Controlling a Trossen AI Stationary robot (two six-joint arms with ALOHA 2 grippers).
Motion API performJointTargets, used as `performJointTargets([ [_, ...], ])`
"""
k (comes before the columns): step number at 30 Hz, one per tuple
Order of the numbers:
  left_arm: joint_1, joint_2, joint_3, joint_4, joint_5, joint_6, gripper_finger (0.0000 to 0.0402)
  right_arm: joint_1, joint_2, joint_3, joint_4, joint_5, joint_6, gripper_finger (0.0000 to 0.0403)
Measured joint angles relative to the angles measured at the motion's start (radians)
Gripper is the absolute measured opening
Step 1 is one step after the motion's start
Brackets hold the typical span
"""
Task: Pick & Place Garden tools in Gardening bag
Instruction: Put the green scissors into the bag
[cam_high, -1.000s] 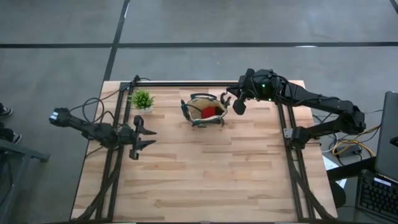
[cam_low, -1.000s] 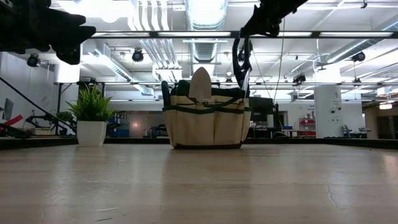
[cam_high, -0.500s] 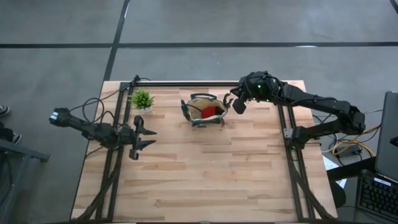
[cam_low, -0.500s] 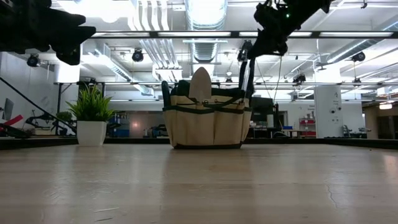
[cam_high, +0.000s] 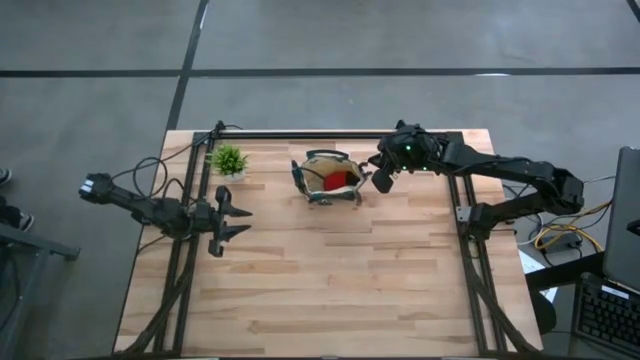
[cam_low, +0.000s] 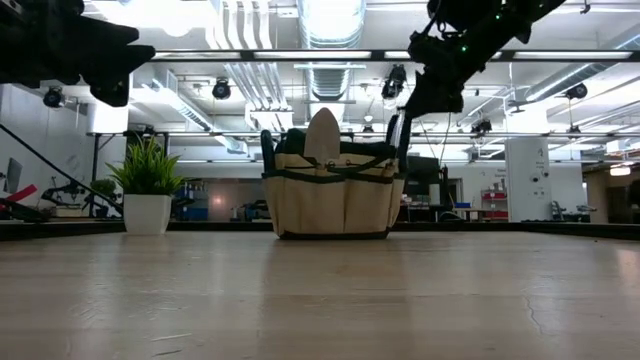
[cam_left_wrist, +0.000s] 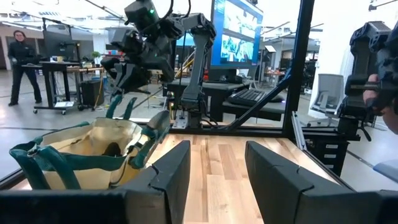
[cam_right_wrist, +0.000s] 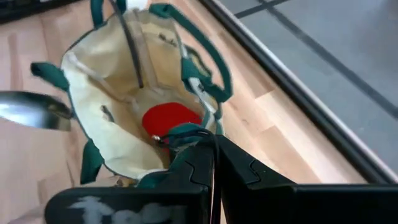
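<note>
Left pincer (cam_high: 232, 220): my waiting one, parked over the left side of the surface (cam_high: 330, 280), fingers spread, nothing between them; it has not stirred over the last second.
Potted plant (cam_high: 229, 160): stands near the far left corner, well apart from the bag, not part of the job.
Gardening bag (cam_high: 328, 178): upright near the far edge, mouth open to the top; it has stayed put while my right arm shifted.
Trowel (cam_low: 322, 136): its pale blade pokes up out of the bag, seen from table height.
Red-headed tool (cam_right_wrist: 170, 120): lies down inside the bag, on the bottom.
Right pincer (cam_high: 381, 180): clenched tight, on what if anything I cannot tell, just off the bag's right rim; a second ago it hung slightly farther back and higher, now it has slid down and nearer along that rim.
Green loop handle (cam_right_wrist: 205, 59): at my shut fingers, whose tips look to be against it or the trim; whether they hold it I cannot tell.
What this means: I judge the drop is done and I am still moving down beside the bag; no tool lies loose on the boards, so the task looks nearly finished.
</note>
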Motion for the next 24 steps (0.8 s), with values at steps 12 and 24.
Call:
performJointTargets([
  [12,0.000,0.000,0.000,-0.064,-0.017,-0.064,0.0159,0.000,0.091,-0.003,0.045,-0.011,-0.046,0.0008],
  [24,0.000,-0.005,0.000,-0.102,0.041,-0.010,0.0158,0.001,-0.130,-0.011,-0.052,-0.013,-0.132,0.0039],
])
